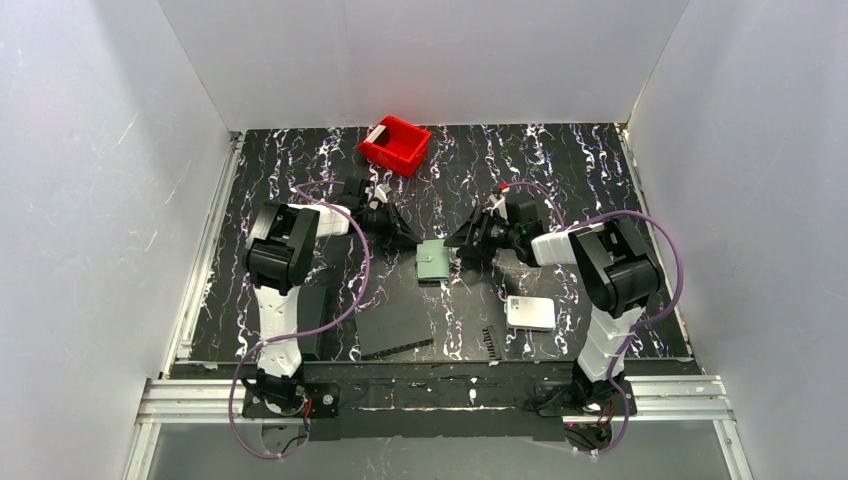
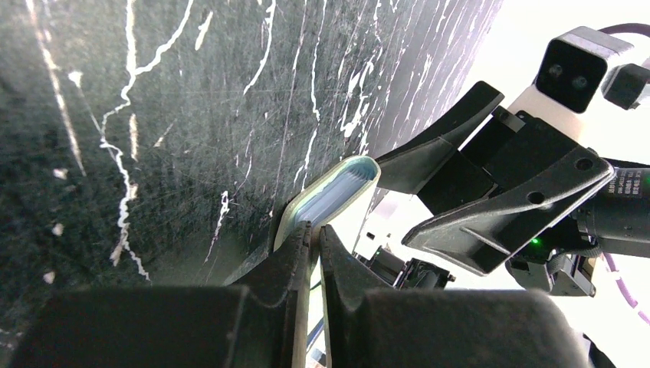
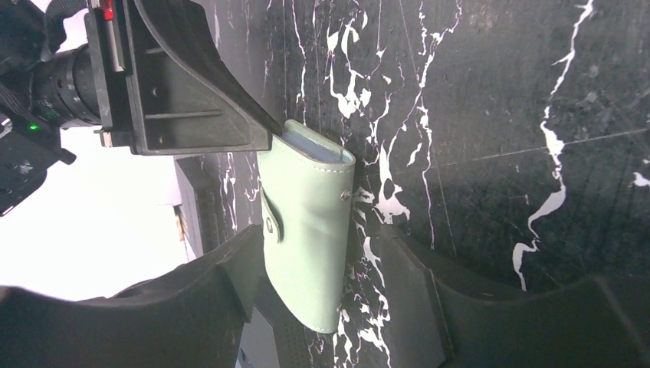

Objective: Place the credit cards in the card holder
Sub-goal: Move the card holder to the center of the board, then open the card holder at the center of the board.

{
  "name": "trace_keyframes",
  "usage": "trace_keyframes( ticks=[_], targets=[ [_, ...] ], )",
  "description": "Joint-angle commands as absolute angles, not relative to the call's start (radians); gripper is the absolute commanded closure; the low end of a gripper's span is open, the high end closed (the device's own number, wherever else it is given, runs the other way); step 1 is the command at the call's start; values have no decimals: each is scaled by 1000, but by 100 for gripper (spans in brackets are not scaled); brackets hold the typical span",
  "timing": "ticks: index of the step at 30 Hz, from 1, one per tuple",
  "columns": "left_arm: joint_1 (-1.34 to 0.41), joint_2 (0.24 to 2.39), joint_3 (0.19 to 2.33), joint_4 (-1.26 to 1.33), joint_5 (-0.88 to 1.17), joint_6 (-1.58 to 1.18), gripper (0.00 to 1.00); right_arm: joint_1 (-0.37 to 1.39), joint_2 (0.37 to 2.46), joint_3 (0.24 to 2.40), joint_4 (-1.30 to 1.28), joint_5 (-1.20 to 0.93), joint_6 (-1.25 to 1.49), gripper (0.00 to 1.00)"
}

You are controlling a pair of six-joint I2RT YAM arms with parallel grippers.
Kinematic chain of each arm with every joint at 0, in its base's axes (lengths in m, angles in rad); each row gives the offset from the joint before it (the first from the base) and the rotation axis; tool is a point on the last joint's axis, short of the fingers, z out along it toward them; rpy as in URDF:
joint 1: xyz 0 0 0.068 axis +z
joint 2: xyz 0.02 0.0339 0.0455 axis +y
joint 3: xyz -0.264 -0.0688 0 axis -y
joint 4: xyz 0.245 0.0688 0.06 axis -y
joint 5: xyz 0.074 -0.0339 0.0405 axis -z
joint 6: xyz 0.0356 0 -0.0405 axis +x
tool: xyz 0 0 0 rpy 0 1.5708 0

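Observation:
The grey-green card holder (image 1: 432,260) lies mid-table between both grippers. My left gripper (image 1: 408,240) is shut on its thin far edge; in the left wrist view the fingertips (image 2: 303,234) pinch the pale flap of the holder (image 2: 337,188), and translucent pockets show inside. My right gripper (image 3: 322,234) is open, one finger on each side of the holder (image 3: 306,207). Its left finger (image 3: 241,268) is close to the holder and the other stands apart. One white card (image 1: 380,133) leans in the red bin (image 1: 400,150). Other cards are out of view.
A white rounded box (image 1: 530,312) lies near the right arm's base. Flat black rectangles (image 1: 395,325) lie at the near middle and by the left arm. The red bin stands at the back. White walls close in the table on three sides.

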State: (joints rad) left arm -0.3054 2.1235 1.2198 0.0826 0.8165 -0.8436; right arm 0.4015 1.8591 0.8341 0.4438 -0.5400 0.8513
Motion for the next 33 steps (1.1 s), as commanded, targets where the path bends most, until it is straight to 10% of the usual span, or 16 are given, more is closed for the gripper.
trace_keyframes(
  ticks=[1, 14, 23, 29, 33],
  targets=[
    [-325, 2152, 1203, 58, 807, -827, 100, 397, 1919, 795, 532, -540, 885, 35],
    [-337, 2173, 1220, 67, 843, -843, 100, 468, 1998, 834, 700, -594, 1001, 43],
    [-341, 2151, 1235, 57, 826, -821, 100, 483, 1996, 791, 851, -609, 1077, 76],
    [-371, 1998, 1366, -410, 354, -540, 36, 477, 1954, 811, 722, -522, 979, 99],
    [-487, 1927, 1421, -545, 24, -425, 32, 486, 1913, 856, 528, -422, 901, 99]
  ],
)
